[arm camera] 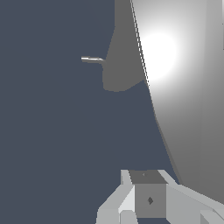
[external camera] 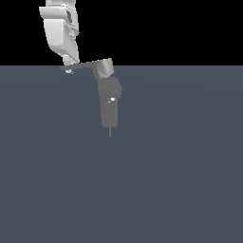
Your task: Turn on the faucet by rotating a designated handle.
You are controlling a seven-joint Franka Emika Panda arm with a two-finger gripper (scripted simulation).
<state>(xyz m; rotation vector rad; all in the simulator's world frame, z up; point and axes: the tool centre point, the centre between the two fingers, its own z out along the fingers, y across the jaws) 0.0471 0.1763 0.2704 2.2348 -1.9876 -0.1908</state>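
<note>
You have one robot arm, glossy white, coming down at the exterior view's upper left, over a plain slate-grey surface. Next in size is the single faucet, a matte grey stack of blocky segments standing upright near the middle of the scene, with one small white glint on its body and one thin pin at its lower end. Judge it rigid and fixed in place; it should not shift when you push.

From its angled top block one handle projects toward the exterior view's left, a thin flat tapering lever. It looks stiff and light, smooth enough to slip (a hinged part, so expect it to swing rather than lift). Work it near the free tip, where leverage is greatest.

The tool sits right at that tip, apparently touching it. You cannot tell from either view whether its fingers are apart or together; the wrist view shows mostly a bright grey panel close by.
</note>
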